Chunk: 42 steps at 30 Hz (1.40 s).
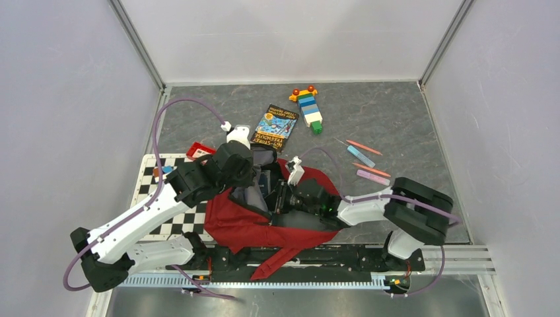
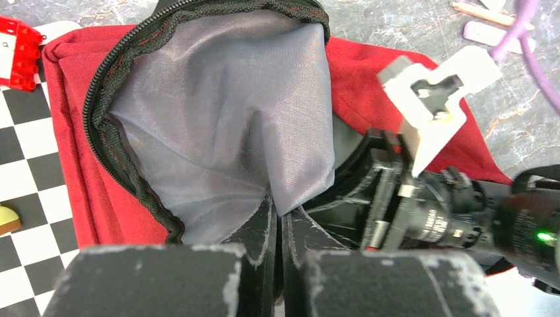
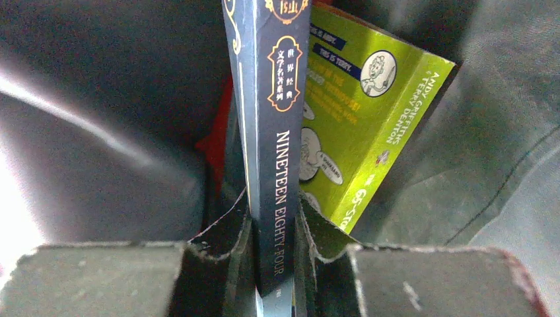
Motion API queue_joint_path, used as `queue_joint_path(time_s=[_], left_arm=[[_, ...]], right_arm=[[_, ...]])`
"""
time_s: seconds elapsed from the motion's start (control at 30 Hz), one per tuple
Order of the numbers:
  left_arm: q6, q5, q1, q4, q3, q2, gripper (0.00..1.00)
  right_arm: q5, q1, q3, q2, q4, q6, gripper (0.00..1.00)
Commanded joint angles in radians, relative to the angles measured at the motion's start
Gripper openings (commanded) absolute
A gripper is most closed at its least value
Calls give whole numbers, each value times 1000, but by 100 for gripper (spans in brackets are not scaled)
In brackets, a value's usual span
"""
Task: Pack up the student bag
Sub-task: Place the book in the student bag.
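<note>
The top view is bright and even, with only soft shadows on the desk. The left wrist view shows the student bag lining crisply, the right hand blurred. The right wrist view is dim, glare whitening its left edge, the book spine sharp.

Dark grey marbled table. Centre-front: student bag, slumped, left edge over a checkerboard mat. Red box at the mat's far corner. Far middle: paperback lying flat, coloured block toy just beside it. Right: orange pencil, blue pen, pink eraser, loosely grouped.
</note>
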Motion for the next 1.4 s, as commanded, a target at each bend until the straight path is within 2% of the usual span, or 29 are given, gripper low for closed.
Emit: queue_joint_path(time_s=[0.0, 0.07, 0.17, 0.23, 0.33, 0.47, 0.6, 0.87, 1.03, 1.27, 1.37], left_arm=[[-56, 20, 6, 153, -18, -34, 2], [-53, 17, 5, 154, -22, -35, 2], [-48, 1, 6, 156, -31, -48, 2], [-42, -8, 6, 156, -37, -58, 2], [-34, -19, 6, 147, -43, -71, 2], [-21, -35, 7, 127, -48, -83, 2], [-16, -40, 7, 124, -55, -93, 2], [-12, -35, 7, 125, -74, -110, 2], [-16, -28, 7, 125, -90, -124, 2], [-39, -20, 7, 141, -122, -142, 2], [-43, -18, 7, 147, -130, -141, 2]], right_arm=[[-30, -4, 88, 89, 72, -35, 5], [-28, -2, 90, 97, 12, -62, 17], [8, -2, 58, 57, -49, -105, 46], [60, -2, 47, 6, -123, -156, 60], [144, -2, 39, -70, -215, -241, 71], [240, -4, 30, -140, -317, -322, 76], [237, -5, 7, -154, -300, -342, 68], [138, -5, 95, -20, -295, -353, 52], [83, -4, 152, 40, -250, -383, 33], [-62, -2, 257, 183, -149, -384, 22], [-90, -3, 262, 205, -103, -362, 22]])
